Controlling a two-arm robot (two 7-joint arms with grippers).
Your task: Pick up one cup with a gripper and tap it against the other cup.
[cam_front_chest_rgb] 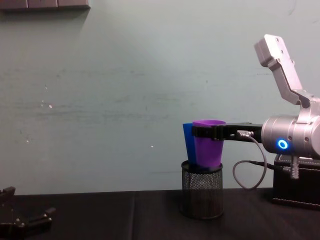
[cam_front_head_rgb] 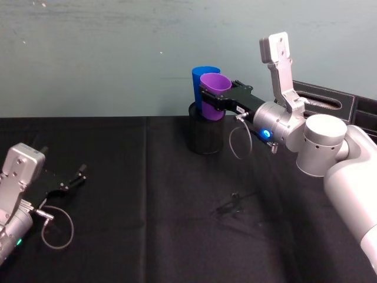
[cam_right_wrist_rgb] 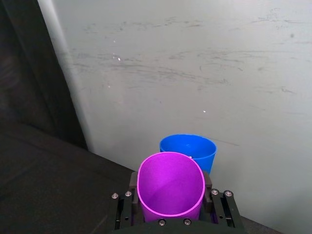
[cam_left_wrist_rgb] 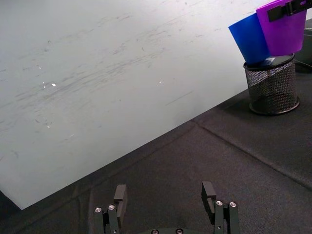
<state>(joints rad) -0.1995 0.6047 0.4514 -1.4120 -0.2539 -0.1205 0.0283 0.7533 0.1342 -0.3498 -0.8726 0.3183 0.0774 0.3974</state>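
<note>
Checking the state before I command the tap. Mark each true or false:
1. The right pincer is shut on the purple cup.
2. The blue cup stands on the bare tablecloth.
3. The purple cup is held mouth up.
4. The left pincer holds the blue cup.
1. True. The right pincer clamps the purple cup just below its rim.
2. False. The blue cup stands in the black mesh pen holder.
3. True. Its open rim faces up, close beside the blue cup.
4. False. The left pincer is open and empty, far off on the robot's left side.
</note>
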